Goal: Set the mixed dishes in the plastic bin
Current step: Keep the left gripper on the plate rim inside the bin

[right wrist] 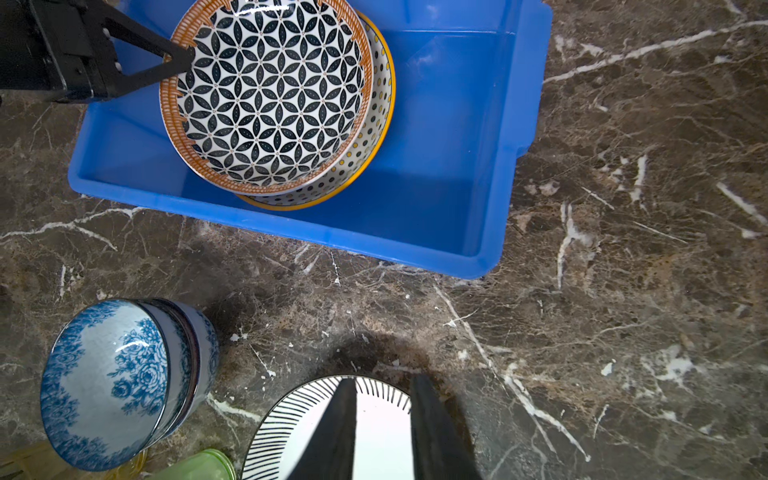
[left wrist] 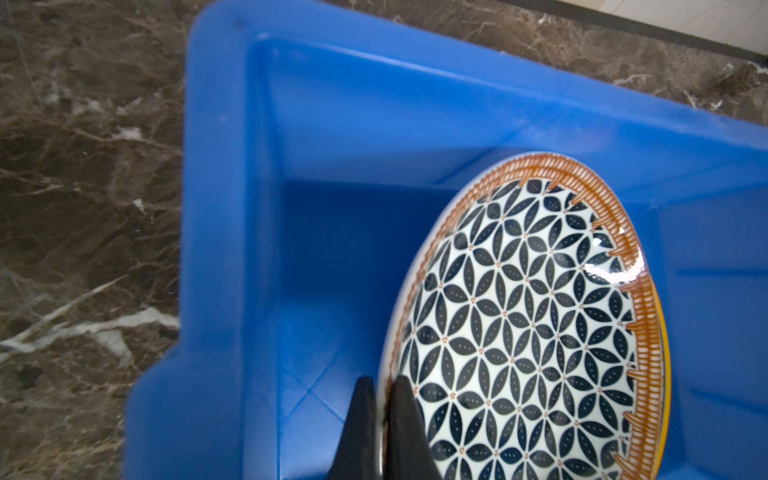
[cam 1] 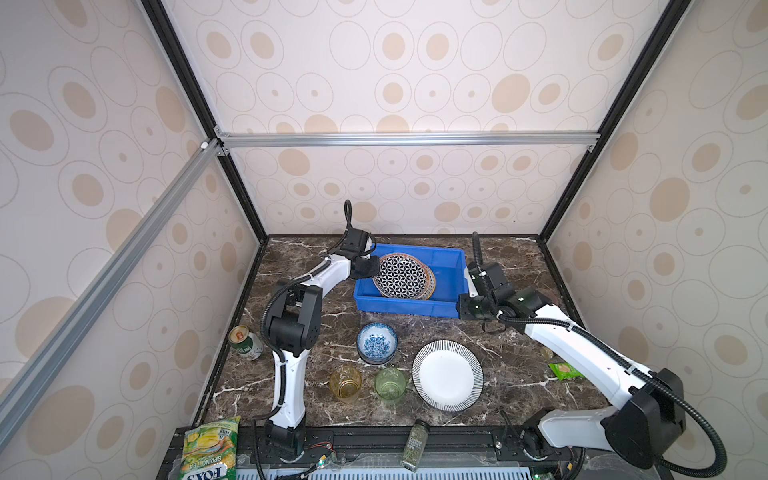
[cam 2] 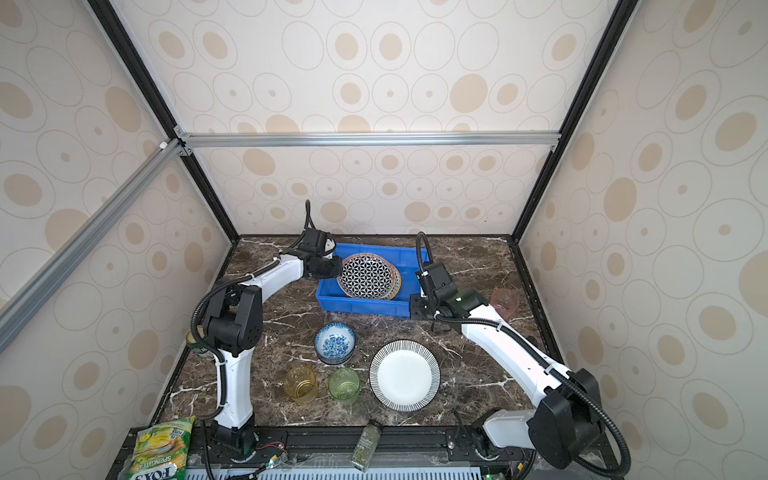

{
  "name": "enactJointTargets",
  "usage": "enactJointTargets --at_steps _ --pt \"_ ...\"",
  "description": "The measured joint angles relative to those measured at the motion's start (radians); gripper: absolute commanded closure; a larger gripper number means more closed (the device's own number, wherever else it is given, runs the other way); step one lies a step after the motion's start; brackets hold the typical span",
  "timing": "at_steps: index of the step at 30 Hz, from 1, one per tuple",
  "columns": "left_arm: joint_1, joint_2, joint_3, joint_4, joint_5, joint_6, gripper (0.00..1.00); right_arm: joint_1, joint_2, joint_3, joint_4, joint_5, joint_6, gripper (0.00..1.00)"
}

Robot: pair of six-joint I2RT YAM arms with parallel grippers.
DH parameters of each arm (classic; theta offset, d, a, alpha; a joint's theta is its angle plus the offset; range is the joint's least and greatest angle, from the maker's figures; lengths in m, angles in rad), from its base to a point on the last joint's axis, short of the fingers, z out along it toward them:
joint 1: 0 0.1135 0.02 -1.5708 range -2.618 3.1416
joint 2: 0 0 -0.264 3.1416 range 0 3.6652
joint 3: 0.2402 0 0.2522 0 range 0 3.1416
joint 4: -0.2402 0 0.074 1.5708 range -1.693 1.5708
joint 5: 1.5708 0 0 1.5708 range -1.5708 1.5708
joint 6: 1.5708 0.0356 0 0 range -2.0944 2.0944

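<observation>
Counting the dishes gives three plates, three tumblers and one stack of bowls. Two plates are inside the bright blue rectangular plastic bin (cam 1: 415, 309). The left gripper (left wrist: 380, 382) is clamped on the rim of the black geometric, orange-edged plate (cam 1: 401, 275), which overlaps the yellow-rimmed dotted plate (right wrist: 374, 137) beneath it.

The white striped-rim plate (cam 1: 448, 376) lies on the marble table near the right gripper (right wrist: 383, 379). The stacked blue floral bowls (cam 1: 376, 345), two by their rims, stand further to that gripper's left. The yellow glass tumbler (cam 1: 345, 382) and the green glass tumbler (cam 1: 390, 384) stand beside the bowls, and the pink glass tumbler (cam 2: 505, 303) stands behind the right forearm.

The left arm has its elbow raised and its forearm reaching over the bin's left wall. The right arm is stretched low, its jaws apart and empty, just outside the bin's near right corner.
</observation>
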Motion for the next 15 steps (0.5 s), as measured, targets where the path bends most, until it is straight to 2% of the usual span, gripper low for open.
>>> enactJointTargets --at_steps 15 --pt "-0.021 -0.002 0.022 -0.037 -0.064 -0.004 0.95 0.0 -0.008 -0.032 0.024 -0.008 0.008 0.73"
